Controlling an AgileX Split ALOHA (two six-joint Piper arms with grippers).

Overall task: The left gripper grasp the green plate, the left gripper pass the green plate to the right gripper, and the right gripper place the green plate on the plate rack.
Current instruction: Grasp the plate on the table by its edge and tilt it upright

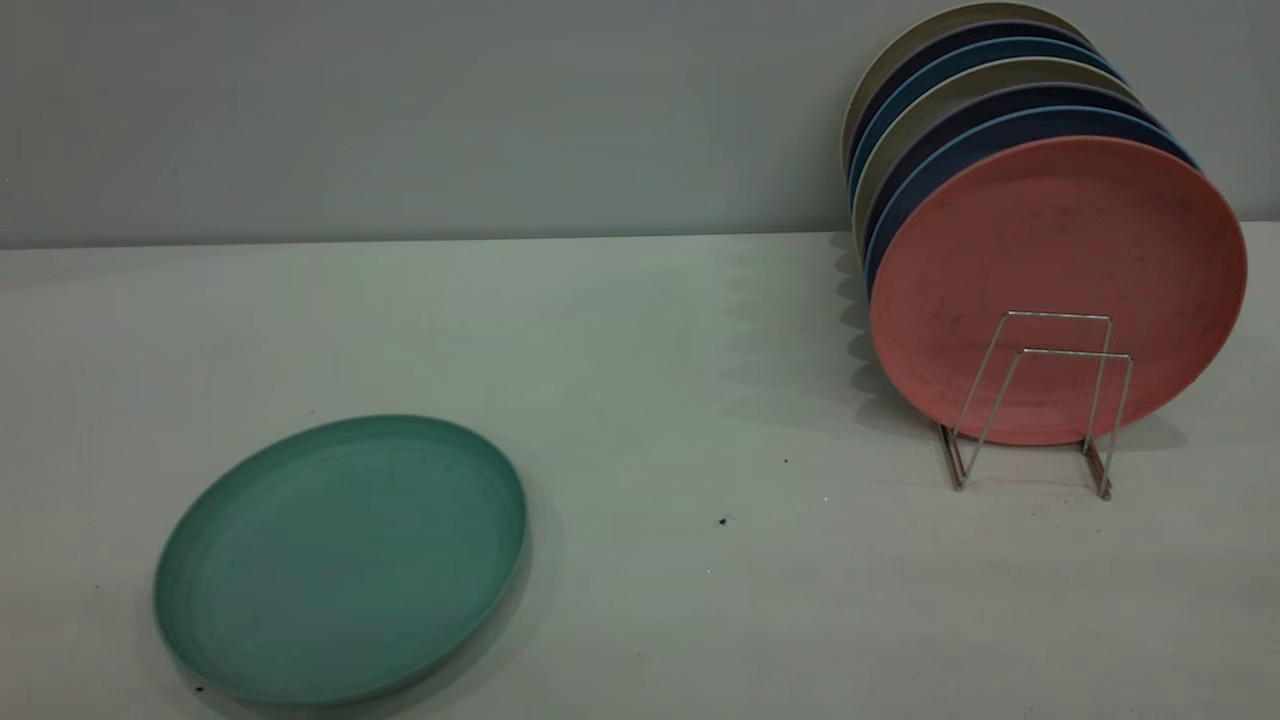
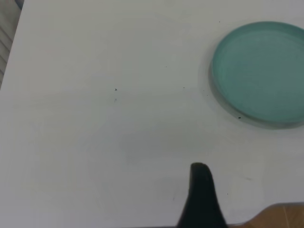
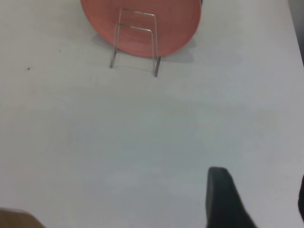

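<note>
The green plate (image 1: 340, 560) lies flat on the pale counter (image 1: 640, 400), rim up, at about 8 o'clock in the exterior view, with nothing touching it. The plate rack (image 1: 1040, 400) stands at about 3 o'clock, well apart from the green plate. Its two front wire loops stand bare, and a salmon-pink plate (image 1: 1060, 260) stands on edge directly behind them. Behind the pink plate, a row of further plates (image 1: 960, 90) stands on edge in dark blue and beige, running back toward the grey wall (image 1: 400, 110). Small dark specks mark the counter between the green plate and the rack. Neither arm appears in the exterior view. In the left wrist view, one black finger (image 2: 202, 197) of the left pincer (image 2: 237, 209) hangs above bare counter, well clear of the green plate (image 2: 261, 73); only this one finger shows, but the left pincer is spread. In the right wrist view, the right pincer (image 3: 263, 202) is spread, with one black finger (image 3: 223, 199) plainly visible and the second just entering at the frame edge; bare counter shows between them and nothing is pinched. The rack (image 3: 135, 40) and the pink plate (image 3: 142, 23) lie well apart from the right pincer.
</note>
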